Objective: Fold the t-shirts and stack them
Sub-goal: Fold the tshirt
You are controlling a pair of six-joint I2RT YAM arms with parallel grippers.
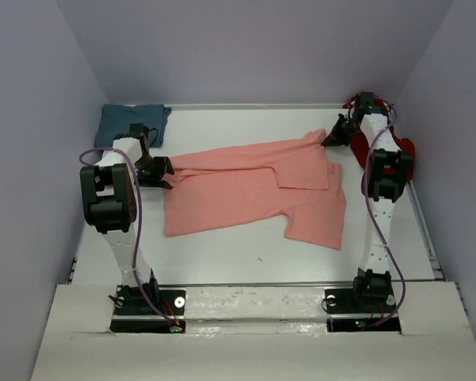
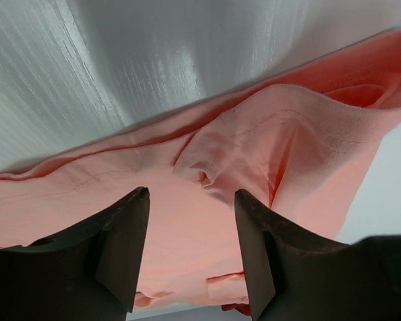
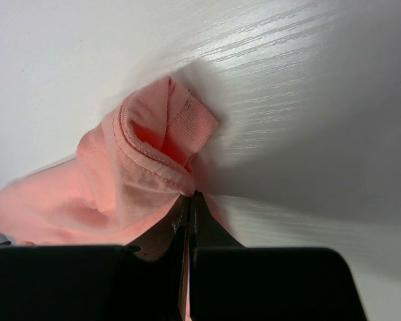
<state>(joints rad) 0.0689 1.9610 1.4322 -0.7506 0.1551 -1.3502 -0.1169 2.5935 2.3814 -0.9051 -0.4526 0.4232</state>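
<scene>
Top external, salmon-pink t-shirt (image 1: 246, 197) spread flat, creased (part folded over)

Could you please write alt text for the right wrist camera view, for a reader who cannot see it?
The right end effector, shut, pinches a bunched edge of the salmon-pink t-shirt over the white table. A stitched, ribbed edge of the cloth curls up beyond the fingertips.

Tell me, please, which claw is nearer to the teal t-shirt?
Left. The left claw sits open close to the teal t-shirt, at the left edge of the salmon t-shirt; the right claw pinches that shirt's far-right end, well away.
</scene>
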